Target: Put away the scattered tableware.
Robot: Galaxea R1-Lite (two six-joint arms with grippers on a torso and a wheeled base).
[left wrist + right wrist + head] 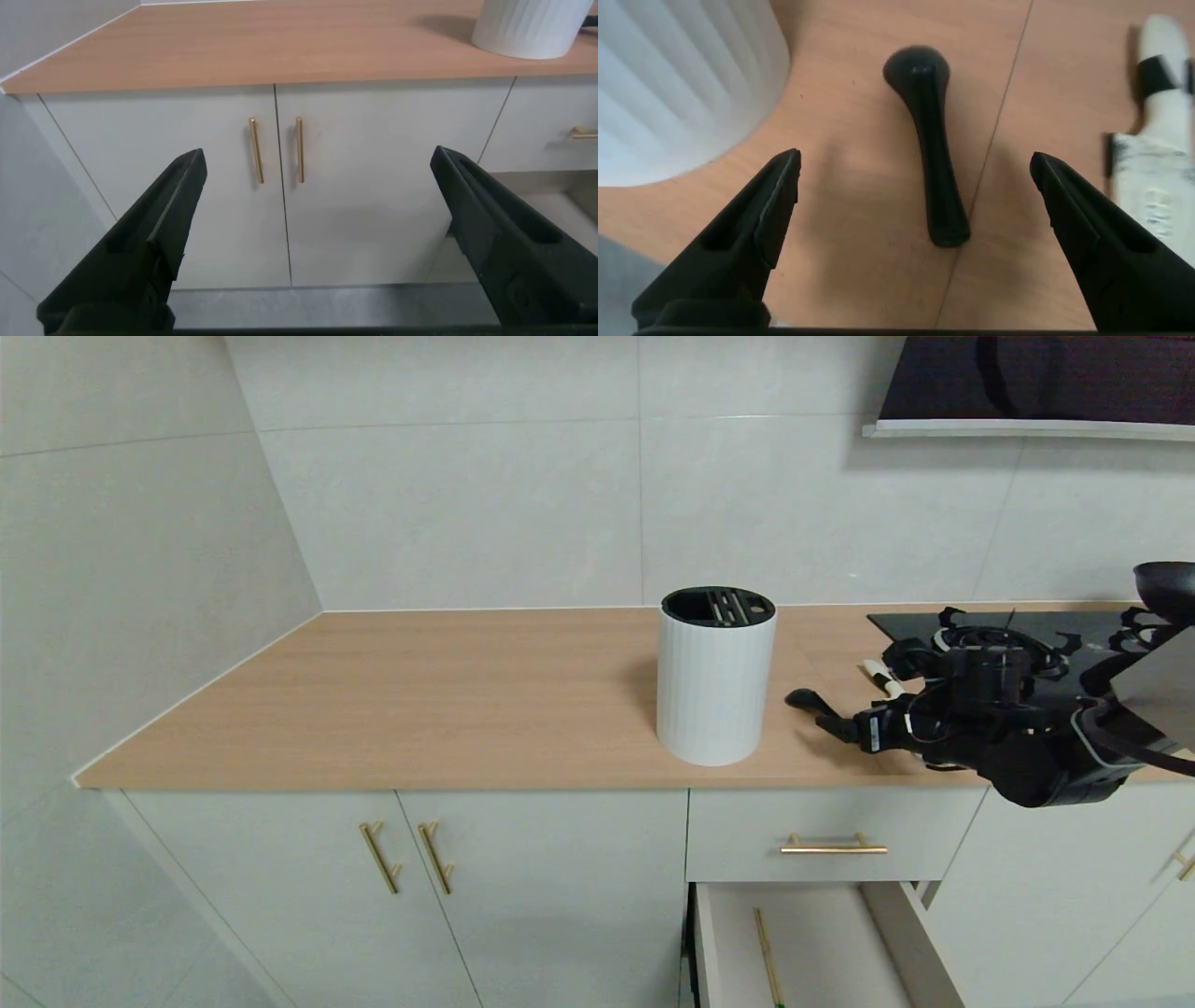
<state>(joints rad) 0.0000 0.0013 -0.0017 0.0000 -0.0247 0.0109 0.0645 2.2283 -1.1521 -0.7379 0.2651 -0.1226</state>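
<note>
While right gripper (pixel 915 157) gapes over black utensil (pixel 934 177), left gripper (pixel 318 154) wide, facing cabinet doors (pixel 364 215).

Holder (pixel 716 691) on counter (pixel 420 700), utensil (pixel 808 701) just right of it, open drawer (pixel 822 943) below

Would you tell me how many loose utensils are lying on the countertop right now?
2: a black-handled utensil beside the white holder, and a white-handled utensil nearer the stove. Others may be hidden there.
</note>
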